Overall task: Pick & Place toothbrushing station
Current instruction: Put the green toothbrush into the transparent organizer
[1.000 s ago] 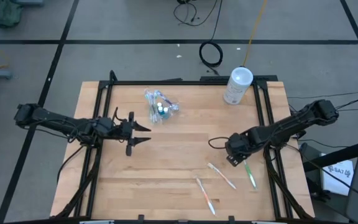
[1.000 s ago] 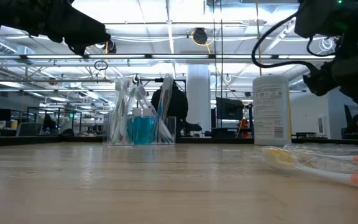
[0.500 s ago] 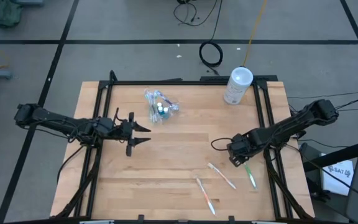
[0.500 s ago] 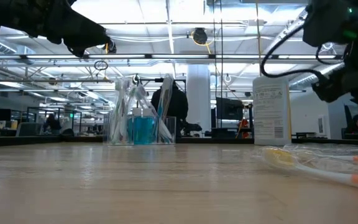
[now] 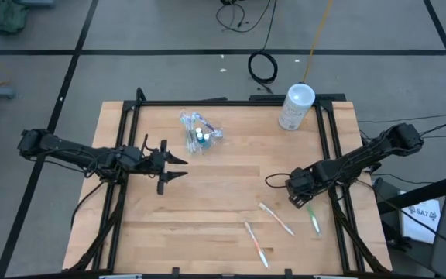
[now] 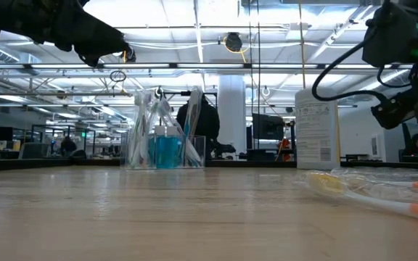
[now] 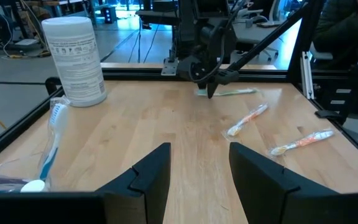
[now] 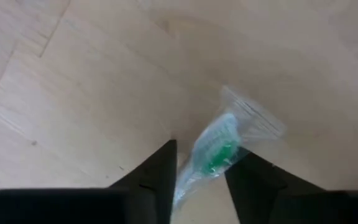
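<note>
Green toothbrush lies between right claw fingers near table's right edge.

I look straight down from overhead, level across the table from its edge, and forward from the left wrist and down from the right; all share the tabletop.

The right gripper covers the head end of the green toothbrush from above; up close its wrapped handle is cut off between the jaws. The pouch contents are too small to count
</note>
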`<state>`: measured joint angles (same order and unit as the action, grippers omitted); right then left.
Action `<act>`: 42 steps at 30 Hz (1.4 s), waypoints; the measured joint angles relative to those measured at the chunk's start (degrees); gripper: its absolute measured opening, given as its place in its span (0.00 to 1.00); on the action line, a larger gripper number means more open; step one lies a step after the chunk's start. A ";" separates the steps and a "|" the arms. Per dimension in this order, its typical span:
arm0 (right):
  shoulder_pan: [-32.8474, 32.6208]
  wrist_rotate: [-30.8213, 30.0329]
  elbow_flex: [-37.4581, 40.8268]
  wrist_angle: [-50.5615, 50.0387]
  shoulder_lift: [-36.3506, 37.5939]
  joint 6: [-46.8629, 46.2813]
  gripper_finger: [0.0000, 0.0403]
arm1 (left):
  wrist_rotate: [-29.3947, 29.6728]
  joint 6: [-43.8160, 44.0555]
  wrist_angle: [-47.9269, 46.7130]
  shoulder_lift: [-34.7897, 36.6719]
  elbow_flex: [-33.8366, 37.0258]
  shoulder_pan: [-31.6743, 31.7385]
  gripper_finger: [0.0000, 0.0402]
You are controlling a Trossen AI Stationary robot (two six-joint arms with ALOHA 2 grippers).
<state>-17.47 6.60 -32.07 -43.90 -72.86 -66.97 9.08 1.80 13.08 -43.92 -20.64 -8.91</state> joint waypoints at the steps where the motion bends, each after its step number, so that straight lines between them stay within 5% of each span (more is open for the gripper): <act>1: 0.00 -0.05 0.04 0.00 0.01 0.01 0.28 | 0.02 0.00 0.00 0.00 0.00 0.00 0.42; 8: 1.30 0.18 -1.46 0.74 1.89 -1.05 0.11 | 0.01 0.00 0.02 0.00 0.00 0.00 0.42; 16: 1.67 -7.27 -4.39 21.22 7.15 8.71 0.02 | 0.00 0.32 0.04 0.00 -0.02 -0.02 0.42; 24: 5.42 -14.90 -4.57 53.52 9.84 34.34 0.02 | 0.00 0.31 0.04 0.00 -0.02 0.00 0.42; 35: 7.25 -29.31 -4.60 94.27 1.74 85.34 0.02 | 0.00 0.00 0.04 0.00 -0.02 0.00 0.42; 42: 11.52 -28.95 -4.60 106.06 -7.24 89.71 0.02 | 0.00 -0.02 0.04 0.00 -0.02 -0.01 0.42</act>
<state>-5.95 -22.35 -36.67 62.16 -80.10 22.74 9.08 1.78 13.13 -43.92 -20.67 -8.92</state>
